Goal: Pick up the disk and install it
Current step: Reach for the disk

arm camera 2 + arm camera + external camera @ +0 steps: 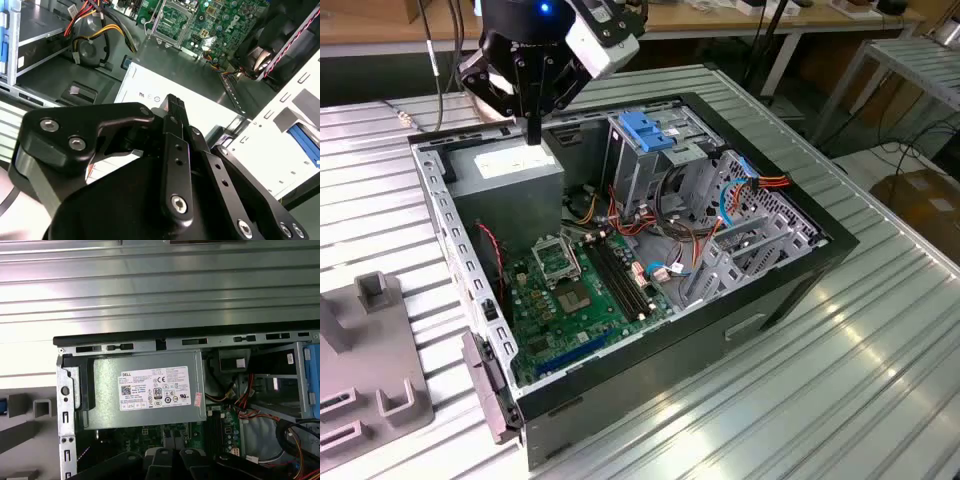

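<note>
The disk is out of view. My gripper (533, 135) hangs over the back left corner of the open computer case (790, 290), just above the grey power-supply box (510, 170) with its white sticker. Its dark fingers (172, 105) stand together, shut, with nothing between them. The power-supply box (145, 390) lies straight below in the first wrist view, and my gripper's black body (170, 462) shows beneath it. To the exterior view's right of my gripper stands the metal drive cage (640, 170), topped by a blue plastic latch (645, 130).
The green motherboard (580, 290) covers part of the case floor, with red, orange and blue cables (740, 190) bundled near the cage. A grey slotted fixture (365, 360) sits on the ribbed metal table (840, 380) at the exterior view's left. Benches stand behind.
</note>
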